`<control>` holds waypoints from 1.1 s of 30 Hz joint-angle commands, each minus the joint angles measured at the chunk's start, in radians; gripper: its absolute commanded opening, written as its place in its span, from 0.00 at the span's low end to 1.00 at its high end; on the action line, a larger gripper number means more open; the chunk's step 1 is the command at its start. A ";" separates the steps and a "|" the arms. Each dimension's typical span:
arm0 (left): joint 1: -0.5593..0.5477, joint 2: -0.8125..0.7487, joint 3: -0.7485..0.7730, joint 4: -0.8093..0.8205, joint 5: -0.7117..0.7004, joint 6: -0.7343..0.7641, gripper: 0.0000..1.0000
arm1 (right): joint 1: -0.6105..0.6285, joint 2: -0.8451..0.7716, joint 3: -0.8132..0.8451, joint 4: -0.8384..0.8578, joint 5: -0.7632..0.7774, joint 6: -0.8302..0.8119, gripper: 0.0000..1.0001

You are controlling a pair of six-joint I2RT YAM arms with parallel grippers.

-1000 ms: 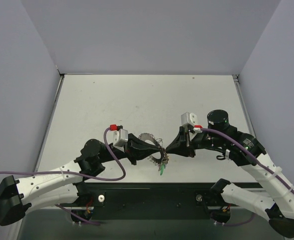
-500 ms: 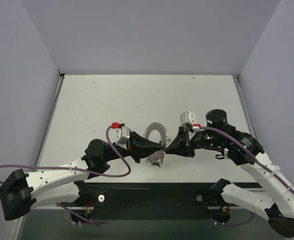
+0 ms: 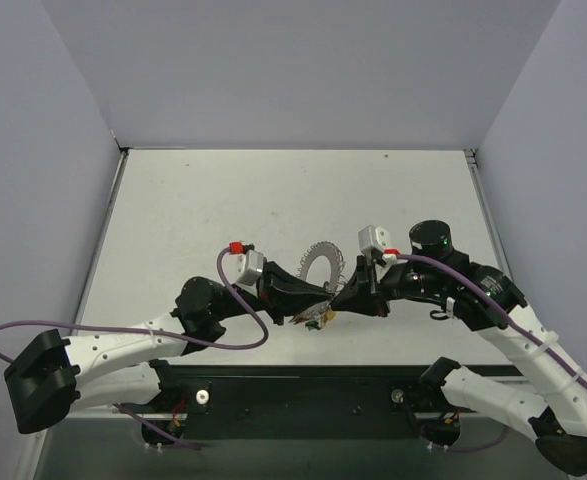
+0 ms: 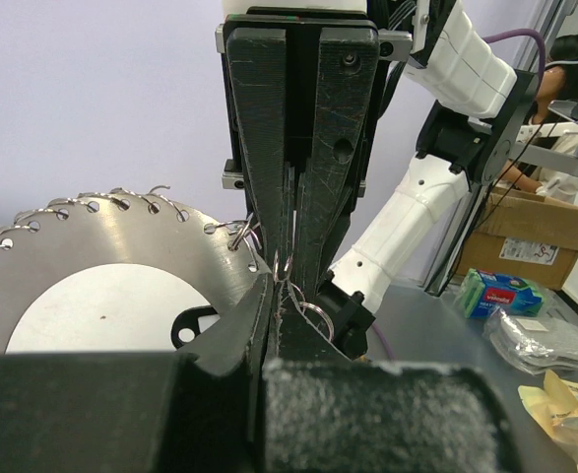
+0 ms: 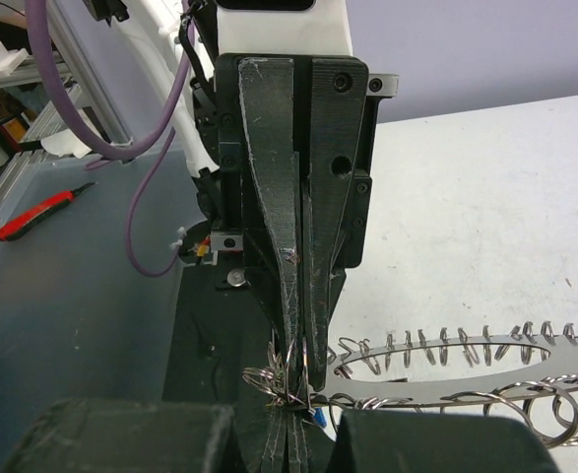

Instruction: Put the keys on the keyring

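Note:
The keyring (image 3: pixel 323 266), a silvery disc-like ring with a scalloped rim hung with small wire loops, is held tilted between my grippers. My left gripper (image 3: pixel 322 297) is shut on its lower rim; the left wrist view shows the keyring (image 4: pixel 121 266) running into the closed left gripper (image 4: pixel 274 296). My right gripper (image 3: pixel 336 297) meets it tip to tip and is shut on the bunch of small wire rings (image 5: pixel 269 379) carrying the keys (image 3: pixel 314 321), which hang below with a green head showing. In the right wrist view the keyring (image 5: pixel 466 370) lies right of the closed right gripper (image 5: pixel 293 419).
The white table (image 3: pixel 273 200) is walled at the back and on both sides. A black base plate (image 3: pixel 303 385) runs along the near edge. Purple cables (image 3: pixel 223 335) loop from both arms. A red-handled tool (image 5: pixel 32 217) lies off the table.
My left arm has moved slightly right, and the keyring has swung further toward the back. The key bunch still sits at the right gripper's tips.

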 commanded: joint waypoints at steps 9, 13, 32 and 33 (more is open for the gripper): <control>-0.014 -0.040 0.053 0.077 0.041 -0.003 0.00 | -0.002 -0.082 -0.006 0.084 0.082 -0.017 0.32; -0.013 -0.060 0.045 0.034 0.040 0.008 0.00 | -0.002 -0.123 -0.002 0.107 0.082 -0.013 0.43; -0.013 -0.070 0.027 0.011 0.054 0.011 0.00 | -0.002 -0.099 0.000 0.208 -0.027 0.038 0.26; -0.014 -0.070 0.027 0.011 0.052 0.012 0.00 | 0.000 -0.101 0.000 0.208 -0.026 0.040 0.26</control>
